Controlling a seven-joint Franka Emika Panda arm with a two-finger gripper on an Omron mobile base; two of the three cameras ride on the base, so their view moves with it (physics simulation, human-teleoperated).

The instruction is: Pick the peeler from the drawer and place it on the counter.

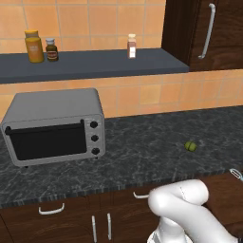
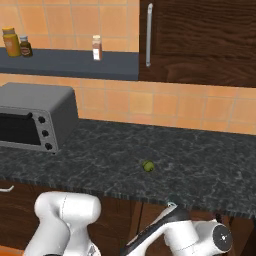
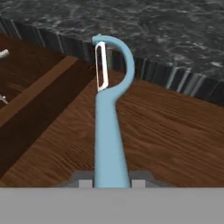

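Grip: my gripper (image 3: 112,183) is clamped on the peeler (image 3: 108,131) by its handle end, so the blade points clear of my fingers.
Peeler position: centre of hand view, above the drawer (image 3: 166,131), head toward the counter (image 3: 166,30) at the top.
Count: one peeler; one small green object (image 1: 191,145); three bottles on the shelf (image 1: 95,64).
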